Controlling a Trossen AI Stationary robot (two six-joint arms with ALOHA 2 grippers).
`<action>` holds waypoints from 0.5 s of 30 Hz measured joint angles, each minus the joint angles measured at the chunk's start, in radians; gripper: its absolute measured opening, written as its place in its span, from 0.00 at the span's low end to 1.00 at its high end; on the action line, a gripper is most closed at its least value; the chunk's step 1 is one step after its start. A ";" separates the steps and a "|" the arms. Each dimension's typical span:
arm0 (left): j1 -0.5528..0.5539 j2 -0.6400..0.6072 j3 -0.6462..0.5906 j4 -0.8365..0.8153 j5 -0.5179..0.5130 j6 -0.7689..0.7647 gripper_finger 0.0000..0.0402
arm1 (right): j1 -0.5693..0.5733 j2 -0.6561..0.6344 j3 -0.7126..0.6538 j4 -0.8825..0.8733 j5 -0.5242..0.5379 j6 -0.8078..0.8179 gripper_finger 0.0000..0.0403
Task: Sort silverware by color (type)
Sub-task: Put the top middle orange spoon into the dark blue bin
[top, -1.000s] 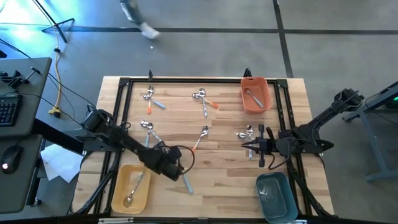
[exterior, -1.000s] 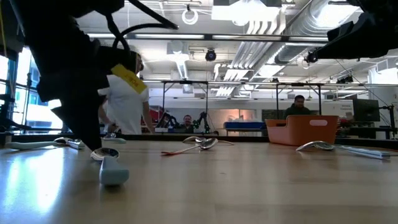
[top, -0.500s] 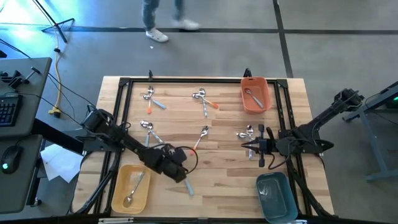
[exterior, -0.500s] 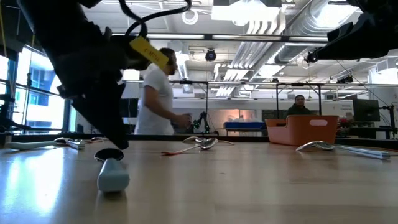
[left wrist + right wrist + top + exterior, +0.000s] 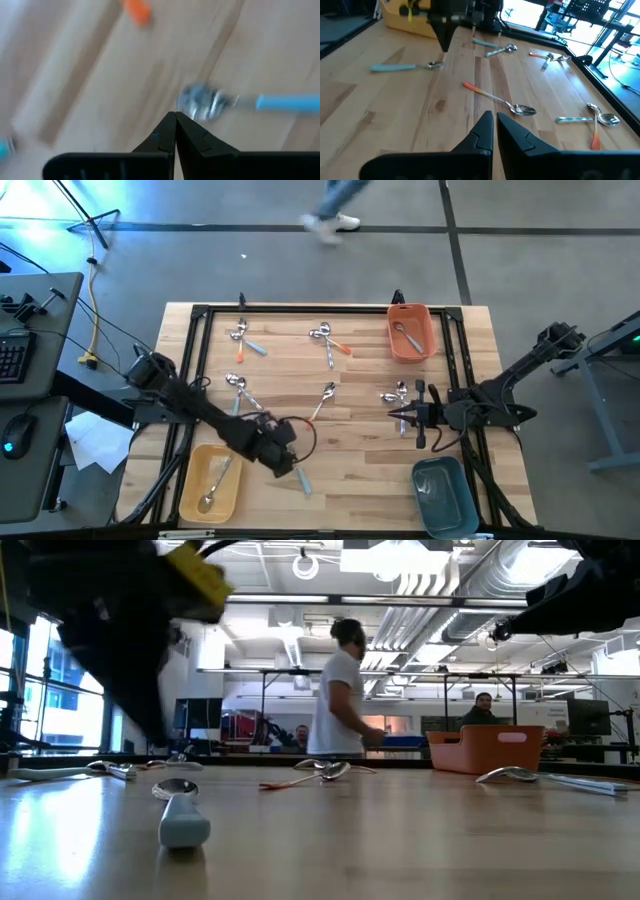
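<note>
A light-blue-handled spoon point(image 5: 302, 480) lies flat on the table, and the low view shows it close by point(image 5: 180, 812). My left gripper point(image 5: 176, 114) is shut and hangs just above the table beside the spoon's metal head point(image 5: 200, 102), touching nothing. The right wrist view shows it point(image 5: 445, 47) above that head. My right gripper point(image 5: 494, 116) is shut and waits over the table's right side point(image 5: 393, 415), near a small cluster of silverware point(image 5: 397, 393). More spoons with blue, orange and silver handles lie scattered on the table's far half point(image 5: 325, 338).
A yellow bin point(image 5: 190, 490) at the near left holds a spoon. An orange bin point(image 5: 425, 340) at the far right holds another. A grey-blue bin point(image 5: 445, 498) sits at the near right. A person point(image 5: 340, 690) walks in the room behind the table.
My left gripper, shut throughout, has swung a little toward the table's right beside the blue spoon's head, then risen off the table and drawn back toward the left. The spoon has stayed about where it lay. My right arm has kept still.
</note>
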 joint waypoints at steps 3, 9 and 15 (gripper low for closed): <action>-0.039 0.005 -0.037 0.000 0.028 -0.100 0.00 | 0.000 0.000 0.000 0.008 0.000 -0.002 0.02; -0.060 0.009 -0.147 0.222 0.004 -0.146 0.00 | 0.000 0.000 0.000 0.015 0.000 -0.002 0.02; -0.020 0.005 -0.191 0.339 0.009 -0.082 0.00 | 0.000 0.000 0.000 0.023 -0.068 0.024 0.02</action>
